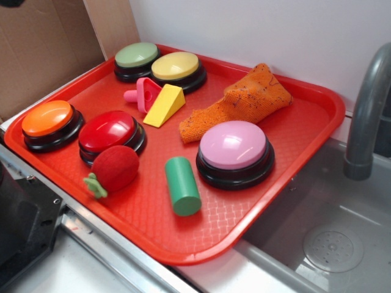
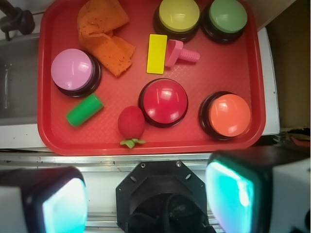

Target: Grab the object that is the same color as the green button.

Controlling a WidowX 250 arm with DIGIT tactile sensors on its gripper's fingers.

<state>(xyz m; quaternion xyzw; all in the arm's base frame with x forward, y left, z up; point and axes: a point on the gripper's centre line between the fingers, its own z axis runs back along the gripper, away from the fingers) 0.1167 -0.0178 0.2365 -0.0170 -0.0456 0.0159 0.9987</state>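
- Green cylinder block point(image 1: 182, 186) lying on its side on red tray point(image 1: 305, 97), near front edge; pink button point(image 1: 234, 152) just beside it, red plush strawberry point(image 1: 115, 169) on its other side, not touching.
- Wrist view: same block point(image 2: 84, 110) at lower left of tray point(image 2: 252, 73), tilted diagonally, just below pink button point(image 2: 73, 70); strawberry point(image 2: 131, 124) w/ green leaves to its right.
- Green button point(image 1: 137, 59) at far corner of tray, touching or nearly touching yellow button point(image 1: 176, 69); wrist view has them top right, green button point(image 2: 228, 17) beside yellow button point(image 2: 179, 15).
- Red button point(image 1: 110, 133) and orange button point(image 1: 49, 122) along tray's left side, strawberry right against red button.
- Yellow wedge point(image 1: 164, 105) and pink bolt-like toy point(image 1: 142, 94) mid-tray, touching each other.
- Orange knit cloth point(image 1: 244, 101) crumpled betw. wedge and tray's far right, one end close to pink button.
- Fingers point(image 2: 146, 194) spread wide apart, holding nothing; pads point(image 2: 231, 191) at bottom of wrist view, blurred, over the counter edge and well apart from block.
- Grey faucet point(image 1: 366, 110) and sink point(image 1: 324, 244) right of tray.
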